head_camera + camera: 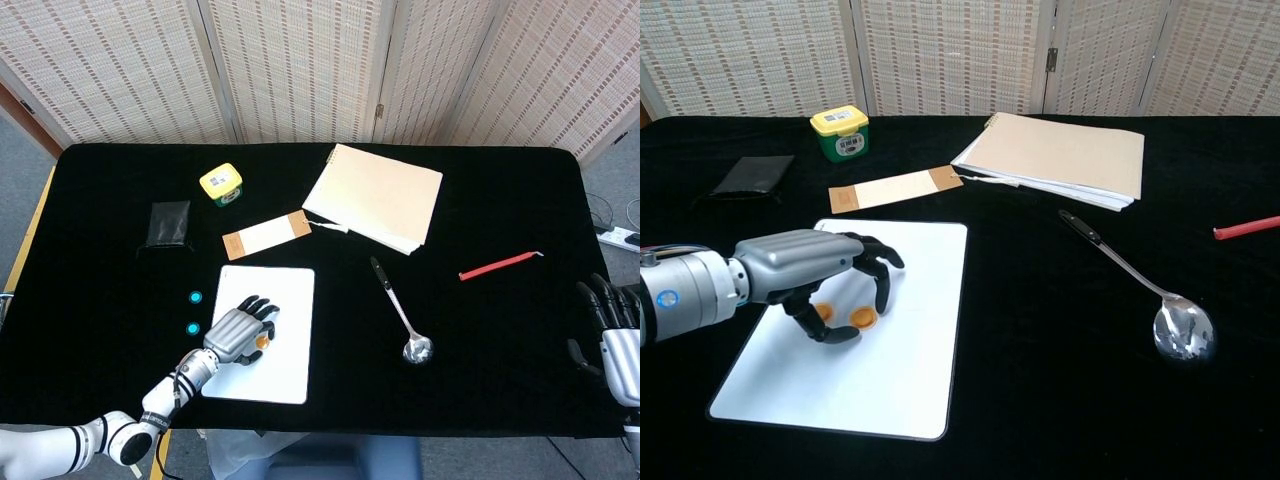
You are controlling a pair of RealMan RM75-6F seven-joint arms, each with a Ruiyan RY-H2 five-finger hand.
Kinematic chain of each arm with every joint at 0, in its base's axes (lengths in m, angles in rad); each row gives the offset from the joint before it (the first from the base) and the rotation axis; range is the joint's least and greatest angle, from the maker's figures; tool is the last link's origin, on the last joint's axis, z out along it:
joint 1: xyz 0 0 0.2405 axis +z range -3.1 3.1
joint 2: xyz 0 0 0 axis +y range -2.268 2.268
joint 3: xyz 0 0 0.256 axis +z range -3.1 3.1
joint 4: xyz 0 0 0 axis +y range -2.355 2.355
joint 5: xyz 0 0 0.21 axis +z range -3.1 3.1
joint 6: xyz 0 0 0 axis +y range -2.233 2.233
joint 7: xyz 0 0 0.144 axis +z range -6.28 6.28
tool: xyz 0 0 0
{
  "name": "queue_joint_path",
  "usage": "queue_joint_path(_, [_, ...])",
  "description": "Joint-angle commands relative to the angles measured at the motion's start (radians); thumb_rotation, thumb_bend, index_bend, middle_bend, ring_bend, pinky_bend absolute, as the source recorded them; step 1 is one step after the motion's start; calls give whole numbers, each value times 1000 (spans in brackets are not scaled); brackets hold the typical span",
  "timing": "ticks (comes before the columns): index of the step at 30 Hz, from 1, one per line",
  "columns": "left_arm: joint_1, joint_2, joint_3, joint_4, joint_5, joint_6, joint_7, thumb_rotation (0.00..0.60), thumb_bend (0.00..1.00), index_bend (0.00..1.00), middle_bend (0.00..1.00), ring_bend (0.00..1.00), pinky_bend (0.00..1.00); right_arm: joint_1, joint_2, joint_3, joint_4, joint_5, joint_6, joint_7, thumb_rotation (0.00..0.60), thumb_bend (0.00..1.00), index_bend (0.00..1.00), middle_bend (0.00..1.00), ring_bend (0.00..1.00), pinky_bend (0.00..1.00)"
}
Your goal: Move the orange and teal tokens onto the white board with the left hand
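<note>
The left hand (825, 282) is arched over the board (902, 380) with an orange token (862, 318) pinched at its fingertips, to be set flat and released gently beside the other orange token (824, 312), while two teal tokens (192, 313) lie off-board, left.

No text, brand, number or sign can be read in either view. The small green jar with a yellow lid (840, 133) carries a pale label on its side and a patch on its lid, but the print on both is too small and blurred to make out.
</note>
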Motion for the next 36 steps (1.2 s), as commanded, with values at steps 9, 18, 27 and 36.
queue_joint_path(9, [64,69,-13,-7,23,147,-102,600,408,377,119,0,0,8,-2,4,1,3,-11,-2,600,428,0,0,0,0])
queue_joint_path(18, [147,136,37,59,24,210,-178,600,409,418,119,0,0,17,-4,7,-1,4,-23,-8,600,428,0,0,0,0])
queue_joint_path(27, [174,92,70,153,16,192,-187,600,409,418,119,0,0,22,-4,5,-9,-1,-26,-18,600,428,0,0,0,0])
queue_joint_path(36, [172,66,69,188,21,178,-184,600,409,425,119,0,0,14,-2,2,-16,-1,-15,-24,600,428,0,0,0,0])
